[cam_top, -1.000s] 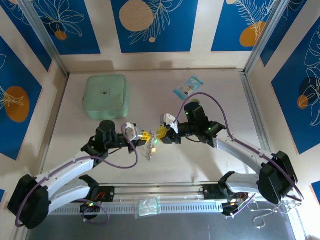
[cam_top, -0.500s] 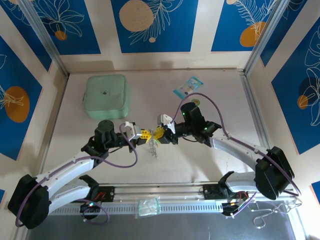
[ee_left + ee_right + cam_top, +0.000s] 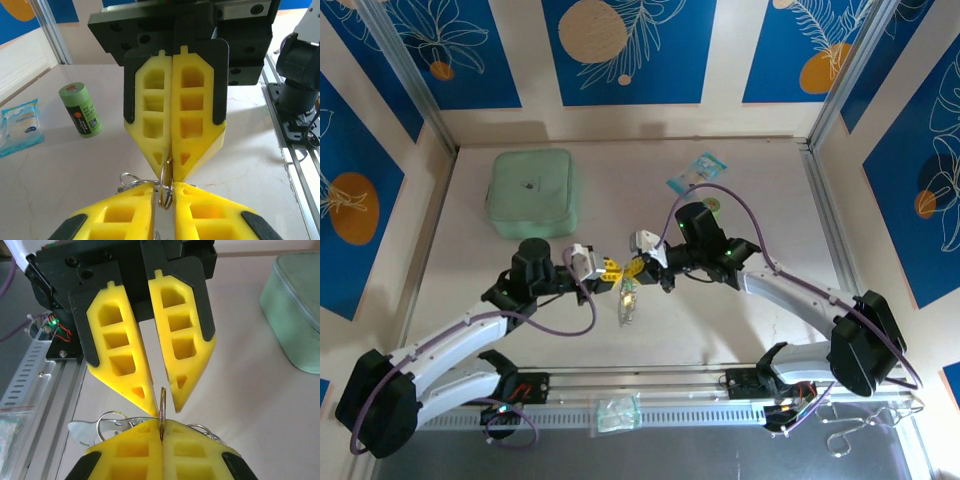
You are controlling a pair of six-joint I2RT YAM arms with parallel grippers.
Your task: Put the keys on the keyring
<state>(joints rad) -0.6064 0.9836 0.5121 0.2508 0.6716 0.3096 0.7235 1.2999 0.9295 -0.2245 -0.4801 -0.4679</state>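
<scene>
**Ring pinched by one arm, offered to the other**

In the right wrist view, the right gripper point(image 3: 162, 432) sits nearest, its jaws clenched flat on the keyring point(image 3: 163, 399). The thin wire stands upright and edge-on out of the tips. That looks deliberate: held stiff and vertical, the wire gives the other arm a fixed target. Just beyond it is the left gripper point(image 3: 164, 409), whose jaws are released and slightly parted, with one tip on each side of the wire and neither gripping it. Silvery loops and a flat metal blade point(image 3: 80, 430) hang below the clamp. From above, that bunch point(image 3: 628, 300) dangles over the surface point(image 3: 720, 330) with a green fleck in it. I cannot tell whether that fleck is one of the keys.

Both arms reach in from the near edge with elbows bent outward. Their wrists are turned level, so the tips meet nose to nose over the middle.

Farther off, well apart from the work, are a green cylinder point(image 3: 80, 110), a packet point(image 3: 20, 125) and a mint case point(image 3: 532, 193).
</scene>
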